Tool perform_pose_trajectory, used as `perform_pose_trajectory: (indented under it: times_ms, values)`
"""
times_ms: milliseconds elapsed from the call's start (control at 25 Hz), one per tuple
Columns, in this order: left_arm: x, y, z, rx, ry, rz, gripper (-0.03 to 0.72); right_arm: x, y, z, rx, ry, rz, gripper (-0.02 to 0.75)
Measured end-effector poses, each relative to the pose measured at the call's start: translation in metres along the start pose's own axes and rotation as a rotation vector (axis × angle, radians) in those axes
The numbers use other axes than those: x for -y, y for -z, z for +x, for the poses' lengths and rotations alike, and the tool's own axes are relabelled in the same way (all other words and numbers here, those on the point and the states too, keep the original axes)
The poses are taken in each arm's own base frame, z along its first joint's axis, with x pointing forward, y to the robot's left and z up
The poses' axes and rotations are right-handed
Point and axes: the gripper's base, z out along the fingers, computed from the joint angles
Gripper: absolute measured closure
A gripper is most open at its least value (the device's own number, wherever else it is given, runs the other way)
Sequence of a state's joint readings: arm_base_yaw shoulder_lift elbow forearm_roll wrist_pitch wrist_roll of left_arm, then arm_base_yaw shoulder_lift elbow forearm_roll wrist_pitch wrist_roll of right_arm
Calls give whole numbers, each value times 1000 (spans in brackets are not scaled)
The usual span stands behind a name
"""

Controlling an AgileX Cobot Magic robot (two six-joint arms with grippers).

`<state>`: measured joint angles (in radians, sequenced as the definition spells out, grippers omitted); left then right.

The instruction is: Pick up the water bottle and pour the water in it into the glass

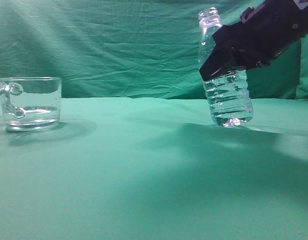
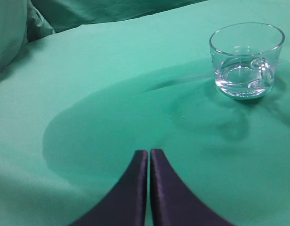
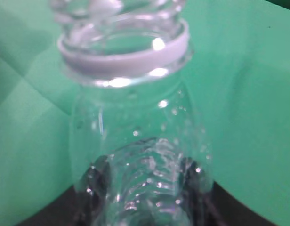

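The bottle point(image 1: 225, 82) is gripped mid-body by the right gripper point(image 1: 229, 65) and tilted near the bench's right edge, the glass point(image 1: 30, 102) is left standing far left, the left gripper point(image 2: 149, 155) is pressed closed.

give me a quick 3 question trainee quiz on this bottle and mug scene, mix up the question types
1. True or false: the water bottle stands perfectly upright.
2. Which end effector holds the bottle? A) left B) right C) neither
3. Fill in: the glass sits on the ____ side of the exterior view.

Key:
1. False. It tilts, gripped around its middle, base at the green cloth.
2. B. The right end effector clamps it; the left end effector is shut on nothing, near the glass.
3. Left, apart from the bottle.
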<state>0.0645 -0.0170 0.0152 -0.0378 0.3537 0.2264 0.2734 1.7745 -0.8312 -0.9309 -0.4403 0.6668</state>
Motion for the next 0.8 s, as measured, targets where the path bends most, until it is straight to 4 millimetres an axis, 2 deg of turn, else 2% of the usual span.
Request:
perform_pose_trajectory:
  times_ms: [800]
  values:
    - [0,0,0,0,0,0,688,2,1,4,-7,-48,36,446]
